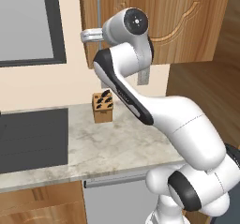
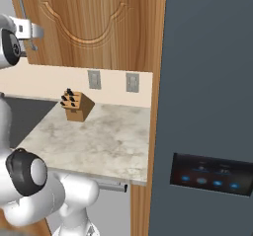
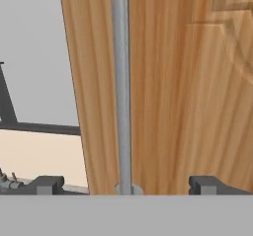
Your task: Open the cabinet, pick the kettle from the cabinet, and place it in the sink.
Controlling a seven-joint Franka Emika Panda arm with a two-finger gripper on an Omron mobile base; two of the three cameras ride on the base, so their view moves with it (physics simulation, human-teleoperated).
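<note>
A: Left base view, report.
B: The cabinet [image 1: 187, 21] door is closed. The gripper [image 1: 89, 34] is raised to the handle [image 1: 98, 12] on the door's left edge, because the door must come open before anything inside can be reached. The sink [image 1: 33, 138] lies well below the jaws, on the counter [image 1: 117, 143]. A knife block [image 1: 102, 107] stands below the jaws, clear of them.

A: Right base view?
B: The gripper meets the handle at the door's left edge. The kettle is presumably behind the closed door.

A: Hand view?
B: The jaws are spread wide. One fingertip [image 3: 47, 184] sits on each side of the handle bar, which runs between them without contact. That straddle suits a squeeze, then a pull.

A: Risk?
B: Judged only: an off-centre squeeze could slip off the slim bar.
</note>
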